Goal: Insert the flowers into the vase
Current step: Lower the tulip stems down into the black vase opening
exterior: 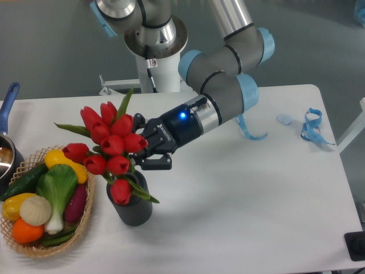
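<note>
Far left edge: blue-handled pot (7,137), mostly cut off by the frame. Lower left: wicker basket (85,220) of plastic vegetables, its bottom rim close to the frame edge. Just right of it, dark grey vase (132,209) upright on the white surface (239,211), mouth hidden behind a drooping bloom and leaves. Above, red flowers (111,145) leaning left, stems running down into the vase. Centre: fingers (149,154) clamped on the stems, contact partly masked by blooms. Right: blue ribbon scraps (311,127), small and hard to make out.

red flowers (112,147), ribbed dark grey vase (134,209)
</note>
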Controlling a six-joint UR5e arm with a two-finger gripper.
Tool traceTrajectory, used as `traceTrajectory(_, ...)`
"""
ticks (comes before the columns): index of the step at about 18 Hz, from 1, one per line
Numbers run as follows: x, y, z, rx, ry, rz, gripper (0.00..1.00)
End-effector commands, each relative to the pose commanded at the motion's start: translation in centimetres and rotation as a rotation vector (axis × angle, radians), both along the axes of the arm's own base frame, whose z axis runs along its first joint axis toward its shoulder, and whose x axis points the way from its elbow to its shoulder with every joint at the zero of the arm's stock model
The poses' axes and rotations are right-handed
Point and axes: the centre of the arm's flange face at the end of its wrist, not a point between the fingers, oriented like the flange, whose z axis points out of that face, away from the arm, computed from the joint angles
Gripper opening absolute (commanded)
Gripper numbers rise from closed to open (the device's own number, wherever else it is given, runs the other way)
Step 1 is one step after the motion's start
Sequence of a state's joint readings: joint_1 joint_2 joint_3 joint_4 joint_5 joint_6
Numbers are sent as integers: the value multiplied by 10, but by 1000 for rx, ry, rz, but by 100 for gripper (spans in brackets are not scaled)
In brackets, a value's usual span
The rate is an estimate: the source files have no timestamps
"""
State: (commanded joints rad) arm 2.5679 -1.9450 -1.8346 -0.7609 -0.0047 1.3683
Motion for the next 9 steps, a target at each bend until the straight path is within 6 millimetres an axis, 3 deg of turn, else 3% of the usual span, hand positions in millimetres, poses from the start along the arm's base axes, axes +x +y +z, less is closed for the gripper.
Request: traceTrajectory(9, -4, -1, -37, -61, -27, 10, 20)
